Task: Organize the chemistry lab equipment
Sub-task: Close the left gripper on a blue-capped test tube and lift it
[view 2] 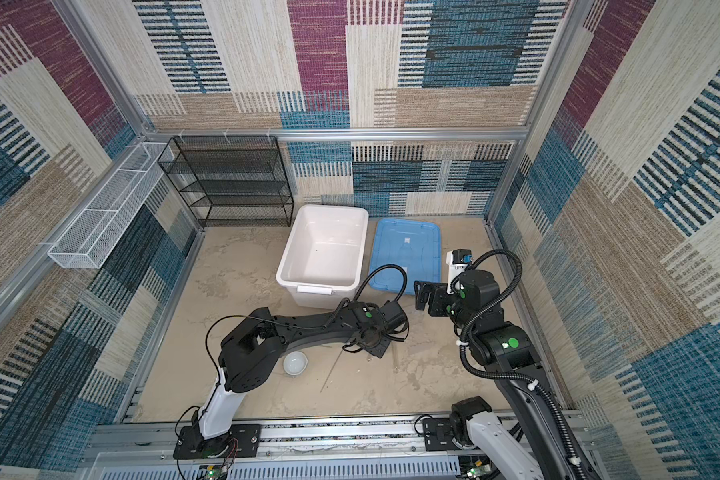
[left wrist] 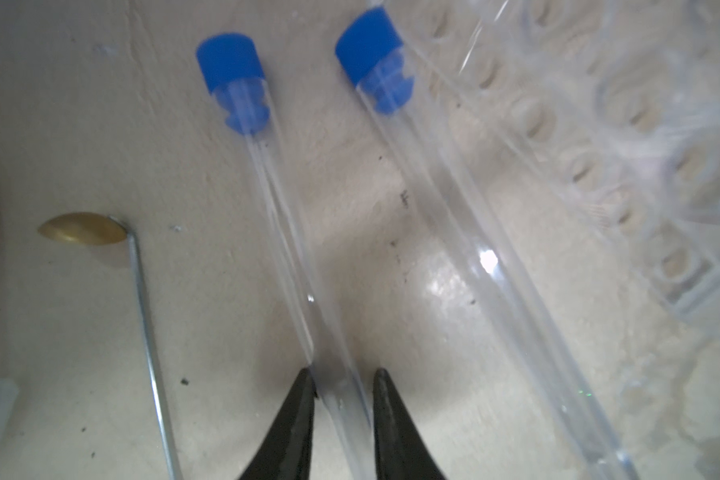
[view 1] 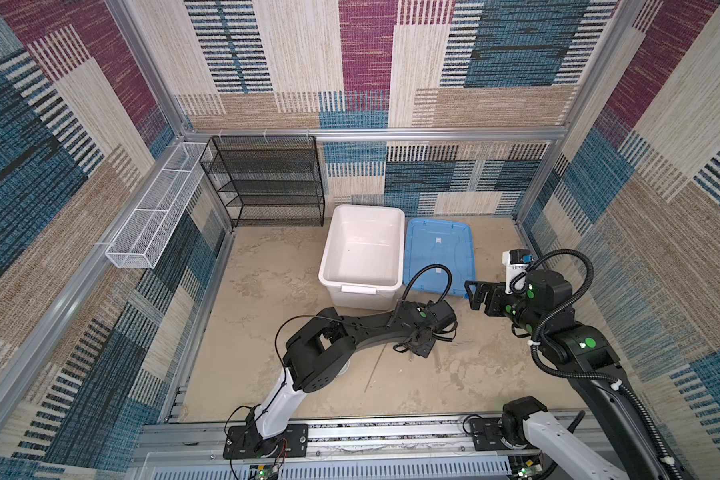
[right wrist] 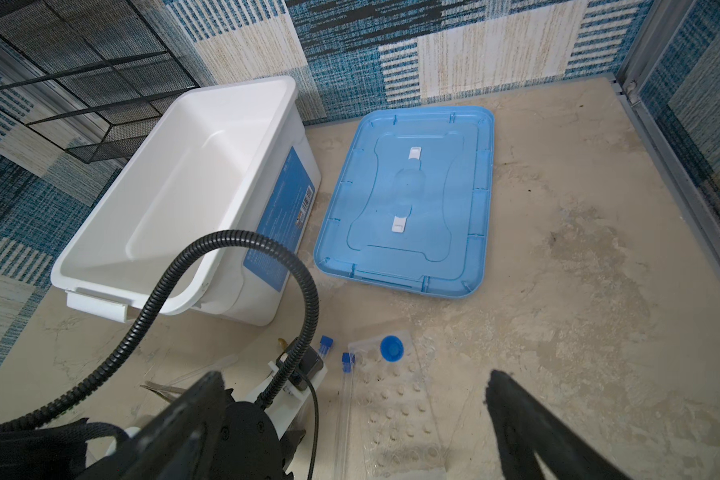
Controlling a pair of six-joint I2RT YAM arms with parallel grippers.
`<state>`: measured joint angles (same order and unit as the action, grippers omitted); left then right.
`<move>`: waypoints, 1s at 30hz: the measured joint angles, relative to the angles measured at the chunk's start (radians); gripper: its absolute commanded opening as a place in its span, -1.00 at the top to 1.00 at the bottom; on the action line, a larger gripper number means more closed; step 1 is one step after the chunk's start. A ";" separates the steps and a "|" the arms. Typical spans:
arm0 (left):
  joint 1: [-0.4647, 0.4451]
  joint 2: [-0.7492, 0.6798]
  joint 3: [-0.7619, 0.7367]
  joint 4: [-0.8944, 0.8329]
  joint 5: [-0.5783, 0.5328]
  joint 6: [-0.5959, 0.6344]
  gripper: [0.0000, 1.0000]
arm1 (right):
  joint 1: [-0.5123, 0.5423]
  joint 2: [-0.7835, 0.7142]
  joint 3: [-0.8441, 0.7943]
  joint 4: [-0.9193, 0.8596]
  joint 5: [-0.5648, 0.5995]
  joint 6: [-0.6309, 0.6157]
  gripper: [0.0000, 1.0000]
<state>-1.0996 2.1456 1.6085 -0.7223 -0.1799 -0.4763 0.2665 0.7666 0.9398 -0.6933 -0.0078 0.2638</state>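
White tub [view 1: 362,253], blue lid [view 1: 437,249] flat beside it — right gripper [view 1: 473,296], jaws apart

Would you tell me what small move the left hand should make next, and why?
Probably close the left hand fully on the blue-capped tube before lifting. In the left wrist view its fingers straddle the tube, which lies flat on the table, and a sliver of gap shows on one side, so the grip does not look secure yet.

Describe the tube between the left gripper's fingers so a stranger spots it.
Find the blue lid; in front of it sits a clear rack. The tube lies between the left gripper's tips, with another blue-capped tube between it and the rack, the spoon-tipped rod on its other side.
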 measured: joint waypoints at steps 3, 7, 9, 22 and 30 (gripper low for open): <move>0.000 -0.017 -0.016 -0.007 0.001 -0.002 0.47 | 0.000 0.006 0.000 0.001 0.000 0.000 -0.99; 0.000 -0.034 -0.039 -0.014 0.004 -0.005 0.57 | 0.000 0.005 -0.004 0.007 0.000 0.000 -0.99; 0.000 -0.035 -0.041 -0.015 0.004 -0.007 0.63 | 0.000 0.005 -0.008 0.010 0.000 0.000 -0.99; 0.011 -0.034 -0.040 -0.015 0.011 -0.021 0.63 | 0.000 0.010 -0.024 0.023 -0.001 0.001 -0.99; 0.016 -0.048 -0.061 -0.014 0.010 -0.034 0.73 | 0.000 0.014 -0.030 0.037 -0.009 0.005 -0.99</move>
<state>-1.0840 2.0972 1.5478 -0.7361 -0.1696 -0.5102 0.2665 0.7811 0.9100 -0.6567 -0.0166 0.2687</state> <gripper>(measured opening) 0.166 0.993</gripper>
